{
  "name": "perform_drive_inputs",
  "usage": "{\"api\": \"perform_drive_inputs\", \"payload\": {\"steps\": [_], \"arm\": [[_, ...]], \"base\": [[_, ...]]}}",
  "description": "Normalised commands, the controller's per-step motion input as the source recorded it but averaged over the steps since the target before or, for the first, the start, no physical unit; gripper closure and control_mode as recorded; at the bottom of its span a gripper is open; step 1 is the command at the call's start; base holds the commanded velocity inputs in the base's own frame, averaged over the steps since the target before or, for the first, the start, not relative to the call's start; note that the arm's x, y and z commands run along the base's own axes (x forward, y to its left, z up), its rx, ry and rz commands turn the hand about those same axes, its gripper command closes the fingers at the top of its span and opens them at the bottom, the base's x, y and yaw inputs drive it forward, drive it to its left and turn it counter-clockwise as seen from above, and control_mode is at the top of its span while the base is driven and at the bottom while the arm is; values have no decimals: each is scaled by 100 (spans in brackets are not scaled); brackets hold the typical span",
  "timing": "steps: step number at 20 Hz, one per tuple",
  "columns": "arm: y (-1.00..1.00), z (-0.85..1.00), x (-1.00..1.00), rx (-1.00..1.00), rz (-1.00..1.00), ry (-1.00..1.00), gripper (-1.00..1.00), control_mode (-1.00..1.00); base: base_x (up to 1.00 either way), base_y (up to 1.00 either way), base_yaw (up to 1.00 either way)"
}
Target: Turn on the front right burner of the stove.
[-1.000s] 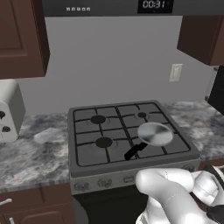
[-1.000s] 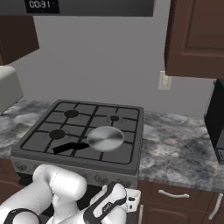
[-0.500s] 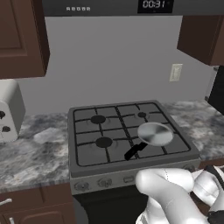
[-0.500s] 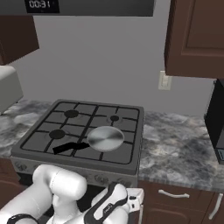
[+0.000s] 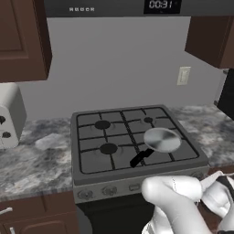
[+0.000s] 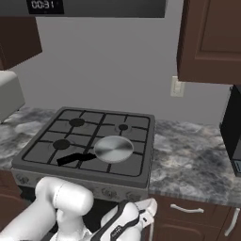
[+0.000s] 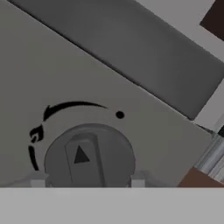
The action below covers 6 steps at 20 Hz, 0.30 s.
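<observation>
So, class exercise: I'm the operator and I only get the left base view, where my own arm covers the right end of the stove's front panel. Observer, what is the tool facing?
Observer: In the hand view the tool faces a round grey knob close up, with one tip at each side of it.
Operator: Is it gripping?
Observer: I cannot tell; the tips reach the knob's edges, but contact is unclear.
Operator: How is the knob set?
Observer: Its triangle mark sits apart from the black dot printed on the stove; a curved black arc runs round the other side.
</observation>
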Motion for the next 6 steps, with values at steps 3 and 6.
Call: {"api": "perform_drive_inputs", "payload": {"steps": [3, 6], "arm": [[-14, 23, 0, -37, 6, -8, 100, -100], [-16, 24, 0, -38, 4, -9, 100, -100]], "base": [[0, 0, 0], [0, 0, 0]]}}
